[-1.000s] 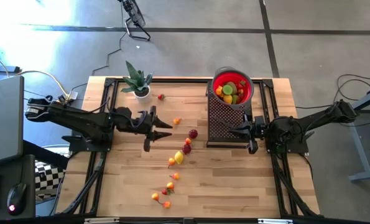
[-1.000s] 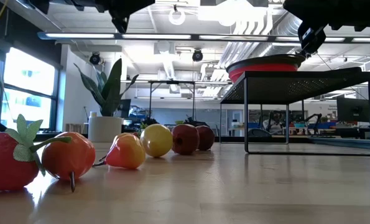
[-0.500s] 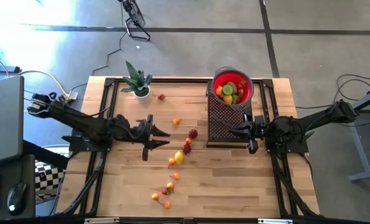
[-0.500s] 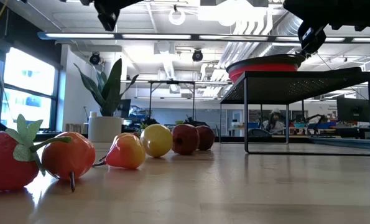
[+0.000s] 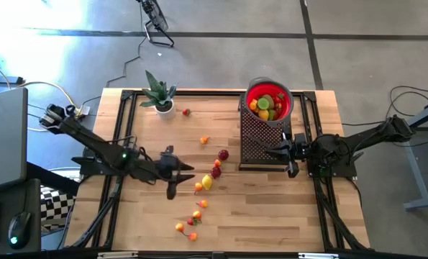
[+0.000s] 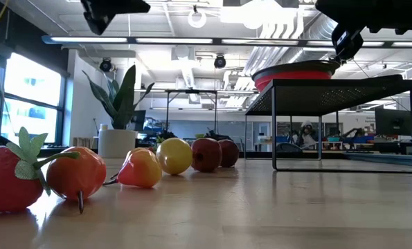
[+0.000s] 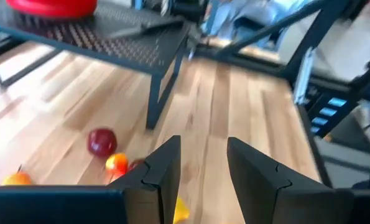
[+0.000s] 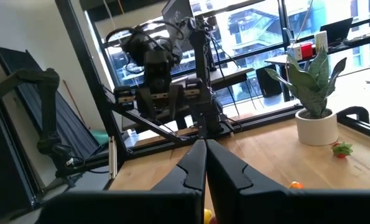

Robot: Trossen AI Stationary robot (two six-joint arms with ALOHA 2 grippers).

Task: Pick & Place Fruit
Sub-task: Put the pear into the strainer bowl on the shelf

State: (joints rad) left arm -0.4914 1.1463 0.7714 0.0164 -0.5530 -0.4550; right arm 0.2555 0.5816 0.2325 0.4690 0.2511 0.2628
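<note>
**Left gripper open above the scattered fruit**

In the high view the left gripper (image 5: pixel 179 176) sits left of centre on the wooden table (image 5: pixel 271 216), its fingers parted with a clear gap between them; the left wrist view shows the two dark fingers (image 7: pixel 163 171) spread apart with nothing between. Just to its right lie a yellow fruit (image 5: pixel 207 183) and a small orange fruit (image 5: pixel 198 187), with a dark red fruit (image 5: pixel 223 155) a little higher and further right. More small orange and red fruits (image 5: pixel 193 216) trail toward the lower middle of the frame. A small red fruit (image 5: pixel 187 112) lies beside the potted plant (image 5: pixel 158 94) in the upper left of the table.

The right gripper (image 5: pixel 271 152) waits right of centre, by the black mesh stand (image 5: pixel 257 140), its fingers pressed together and empty. At the upper end of the stand a red bowl (image 5: pixel 269 101) holds several green, orange and yellow fruits.

In the low view a strawberry (image 6: pixel 8 176) fills the lower left corner.
</note>
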